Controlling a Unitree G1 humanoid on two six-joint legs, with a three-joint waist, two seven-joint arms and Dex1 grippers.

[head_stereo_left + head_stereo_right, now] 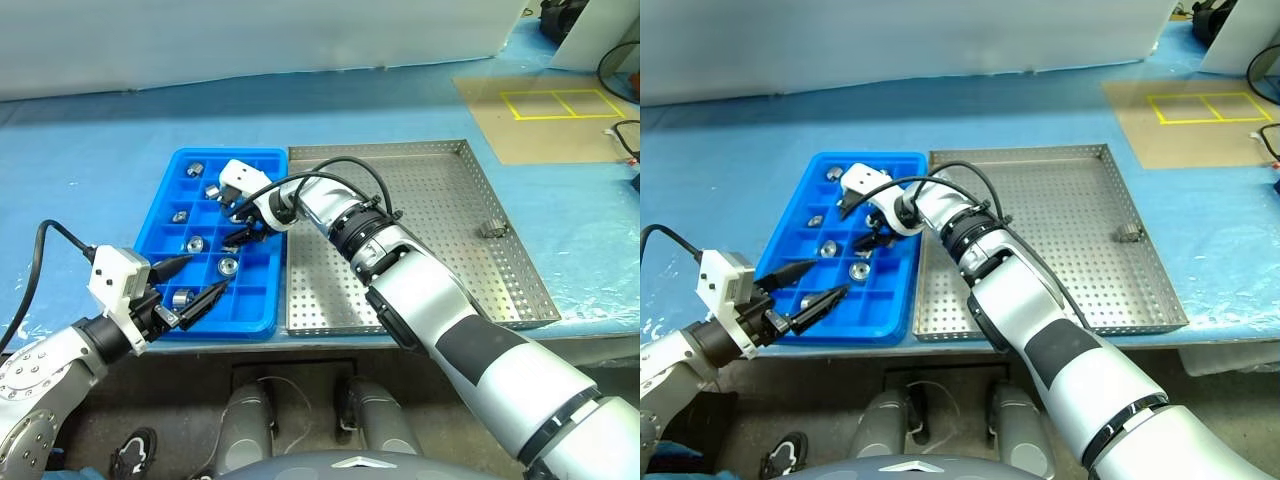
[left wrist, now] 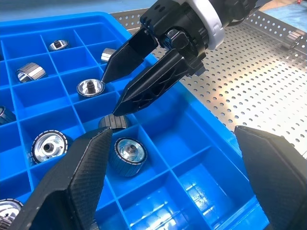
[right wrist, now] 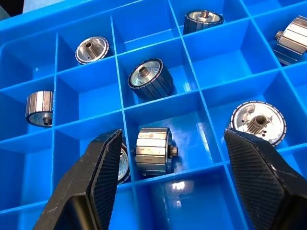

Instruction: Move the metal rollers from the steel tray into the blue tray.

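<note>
Low in the left of the head view, the left gripper (image 1: 196, 283) hovers over the near edge of the blue tray (image 1: 262, 322), its two black fingers spread wide with nothing between them. Just beyond it, in the middle of the frame, the right gripper (image 1: 243, 229) reaches across from the right and points down over the tray's middle cells, its fingers also parted and empty; in its wrist view a ribbed roller (image 3: 153, 149) lies on its side in the cell right below the gap (not touched by either finger). Several metal rollers (image 1: 228, 267) sit one to a cell in the blue tray. To the right, touching the blue tray's side, lies the steel tray (image 1: 440, 180), with one last roller (image 1: 491, 228) near its right rim.
</note>
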